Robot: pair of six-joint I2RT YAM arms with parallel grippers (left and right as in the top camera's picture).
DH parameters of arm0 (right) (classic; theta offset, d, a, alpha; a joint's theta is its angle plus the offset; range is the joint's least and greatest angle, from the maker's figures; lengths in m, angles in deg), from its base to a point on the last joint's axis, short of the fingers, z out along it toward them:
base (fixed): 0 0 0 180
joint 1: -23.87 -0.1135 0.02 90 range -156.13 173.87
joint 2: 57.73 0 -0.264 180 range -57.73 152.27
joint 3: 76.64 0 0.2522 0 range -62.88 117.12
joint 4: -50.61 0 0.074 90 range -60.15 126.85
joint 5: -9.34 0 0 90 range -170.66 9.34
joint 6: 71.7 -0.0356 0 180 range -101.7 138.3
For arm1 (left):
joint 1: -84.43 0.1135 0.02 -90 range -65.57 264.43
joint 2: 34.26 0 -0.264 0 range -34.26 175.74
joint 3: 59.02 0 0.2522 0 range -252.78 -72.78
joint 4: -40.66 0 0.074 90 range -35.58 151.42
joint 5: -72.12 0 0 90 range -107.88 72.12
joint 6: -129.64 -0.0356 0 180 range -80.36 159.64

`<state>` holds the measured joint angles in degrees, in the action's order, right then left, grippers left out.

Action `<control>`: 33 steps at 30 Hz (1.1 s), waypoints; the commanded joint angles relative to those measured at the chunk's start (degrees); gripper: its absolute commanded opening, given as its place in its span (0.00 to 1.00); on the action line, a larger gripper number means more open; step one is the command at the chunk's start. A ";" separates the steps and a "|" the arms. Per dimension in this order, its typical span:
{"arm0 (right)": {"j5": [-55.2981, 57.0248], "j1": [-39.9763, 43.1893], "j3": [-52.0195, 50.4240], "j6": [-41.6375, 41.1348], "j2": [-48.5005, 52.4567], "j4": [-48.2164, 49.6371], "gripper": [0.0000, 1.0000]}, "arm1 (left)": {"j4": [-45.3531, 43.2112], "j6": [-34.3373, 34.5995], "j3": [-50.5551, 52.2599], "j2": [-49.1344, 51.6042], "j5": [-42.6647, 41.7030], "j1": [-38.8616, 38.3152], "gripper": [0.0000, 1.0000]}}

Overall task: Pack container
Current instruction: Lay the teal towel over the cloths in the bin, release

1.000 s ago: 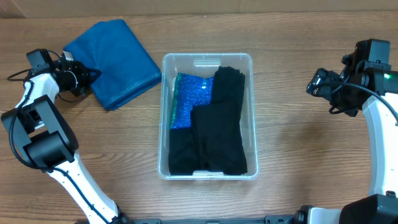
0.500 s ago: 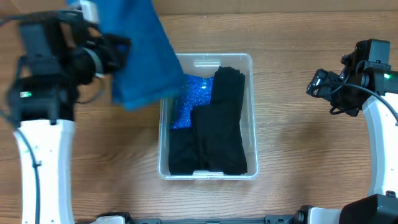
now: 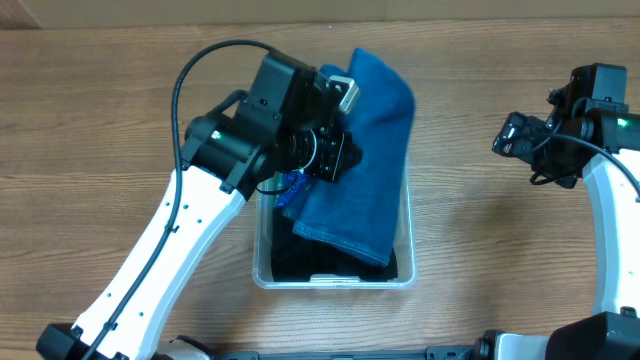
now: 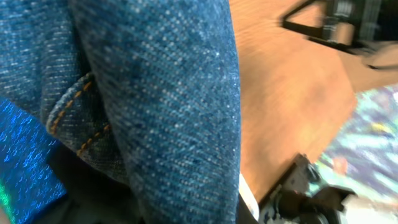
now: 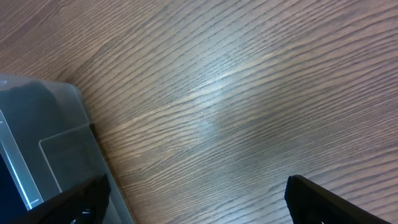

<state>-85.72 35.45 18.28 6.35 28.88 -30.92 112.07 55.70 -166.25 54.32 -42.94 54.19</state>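
Note:
The clear plastic container [image 3: 405, 270] sits at the table's middle and holds black clothes [image 3: 330, 262] and a shiny blue item [image 4: 25, 155]. My left gripper [image 3: 335, 150] hangs over the container's left side, shut on folded blue jeans [image 3: 365, 165] that drape across the bin. In the left wrist view the denim [image 4: 168, 93] fills much of the frame and hides most of the jaws. My right gripper [image 5: 196, 199] is open and empty above bare wood to the right of the container [image 5: 56, 155]; it also shows in the overhead view [image 3: 515, 135].
The wooden table [image 3: 500, 240] spreads on both sides of the container. The right arm [image 3: 610, 180] stands at the far right edge.
My left arm has lifted the jeans from the table's far left and swung them right, over the container. The right arm has not moved.

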 commanded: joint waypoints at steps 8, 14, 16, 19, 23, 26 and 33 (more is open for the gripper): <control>0.52 -0.24 0.55 0.46 -0.63 0.09 0.94 | -10.82 24.59 11.10 -1.05 3.17 -0.96 0.04; 0.55 -0.24 0.55 0.46 -0.63 0.17 0.95 | -4.13 29.90 11.17 -1.05 9.99 -0.96 0.04; 0.52 -0.24 0.55 0.46 -0.63 0.26 0.95 | 1.79 26.67 11.17 -1.05 20.06 -0.83 0.24; 0.52 -0.24 0.55 0.44 -0.63 0.24 0.95 | 7.45 23.39 11.17 -1.05 34.21 -0.42 0.64; 0.50 -0.24 0.55 0.44 -0.63 0.13 0.95 | 8.52 18.36 10.99 -1.11 45.38 -0.42 0.64; 0.50 -0.24 0.55 0.44 -0.63 0.04 0.95 | 5.88 17.53 9.01 -1.14 48.94 -0.44 0.49; 0.50 -0.24 0.55 0.44 -0.63 0.15 0.95 | -10.23 4.90 8.46 2.64 33.79 -0.55 0.04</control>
<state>-85.72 35.45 18.28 6.38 28.88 -31.01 103.57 66.60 -156.54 54.56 -4.08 53.76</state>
